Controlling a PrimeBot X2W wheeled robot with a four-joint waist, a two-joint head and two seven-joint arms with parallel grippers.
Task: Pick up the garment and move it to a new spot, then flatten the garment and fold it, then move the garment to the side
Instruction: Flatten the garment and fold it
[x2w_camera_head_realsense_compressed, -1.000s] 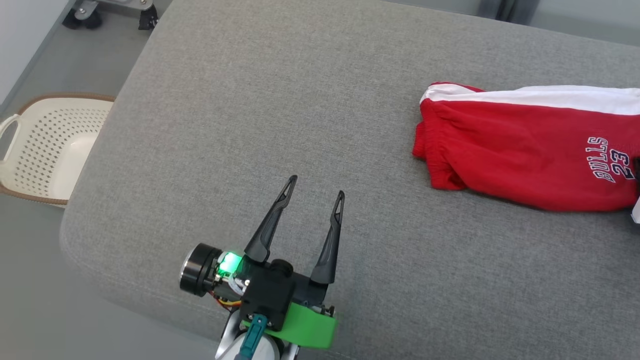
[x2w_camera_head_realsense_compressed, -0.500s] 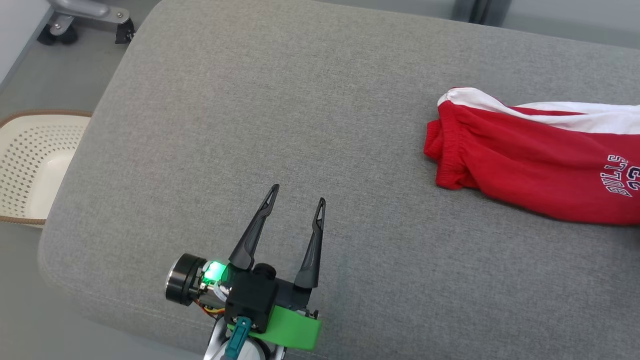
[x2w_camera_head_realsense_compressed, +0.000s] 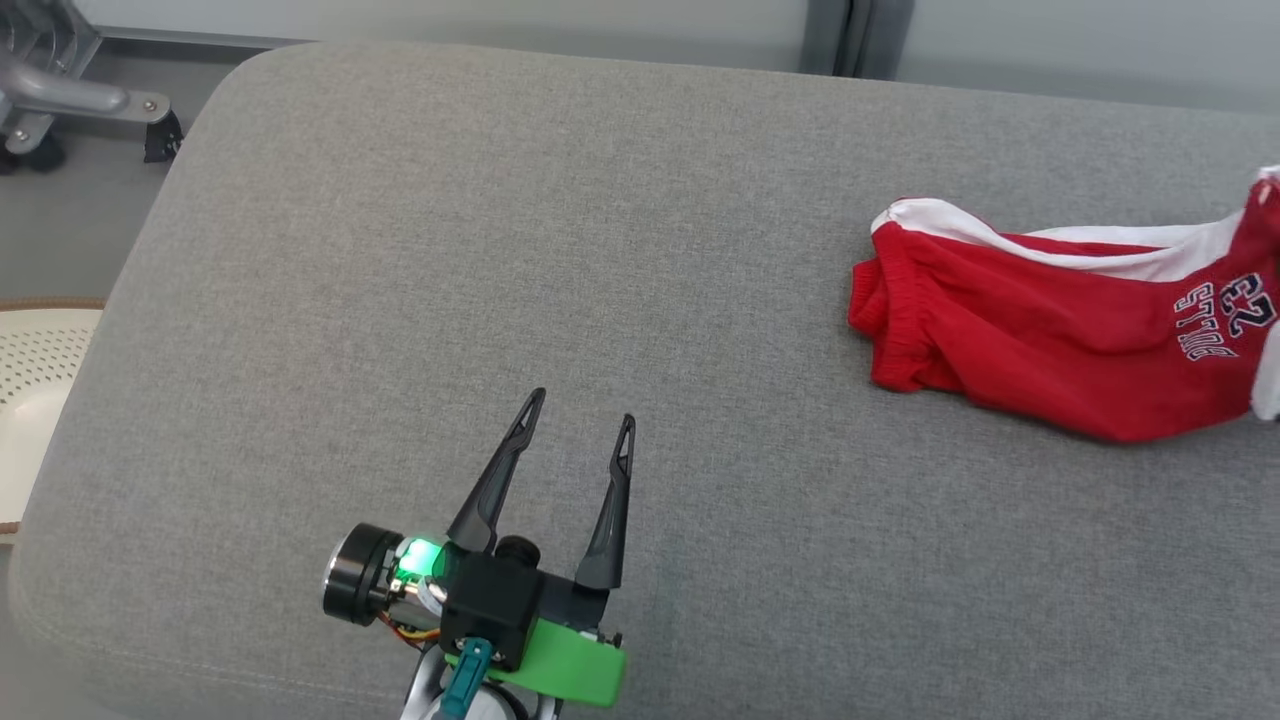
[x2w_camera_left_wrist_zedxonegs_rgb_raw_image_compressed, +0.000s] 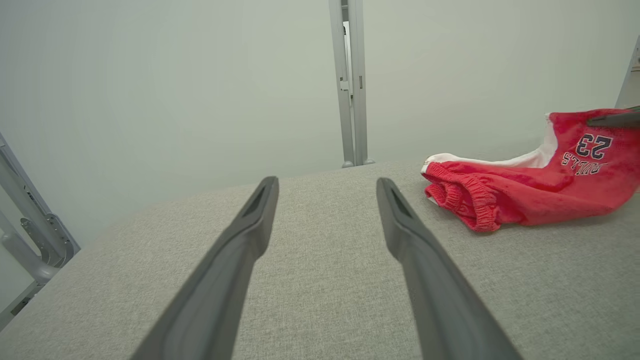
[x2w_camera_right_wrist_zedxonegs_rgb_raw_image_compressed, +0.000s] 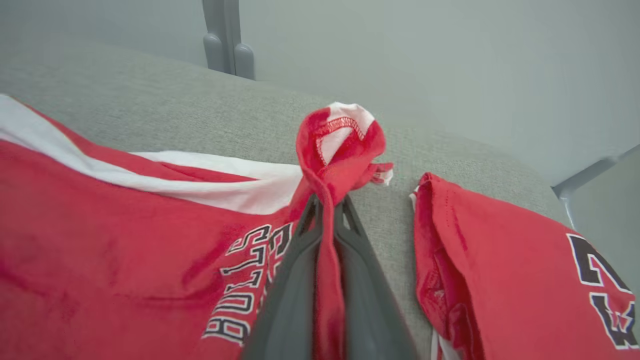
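Note:
The garment is a pair of red shorts with a white stripe and a dark "BULLS 23" print, lying at the right of the grey cushion. Its right end is pulled up off the cushion. In the right wrist view my right gripper is shut on a bunched fold of the garment, which sticks up between the fingertips. My left gripper is open near the front edge, well left of the garment and holding nothing. The left wrist view has the left gripper open, with the garment ahead to the right.
A white perforated basket stands on the floor at the left. A wheeled metal frame is at the back left and a grey post behind the cushion. Another red piece with dark numbers lies right of the held fold.
The head camera has shifted. My right gripper has shut on the garment and its right end has risen, tilting the print. The left gripper stays open.

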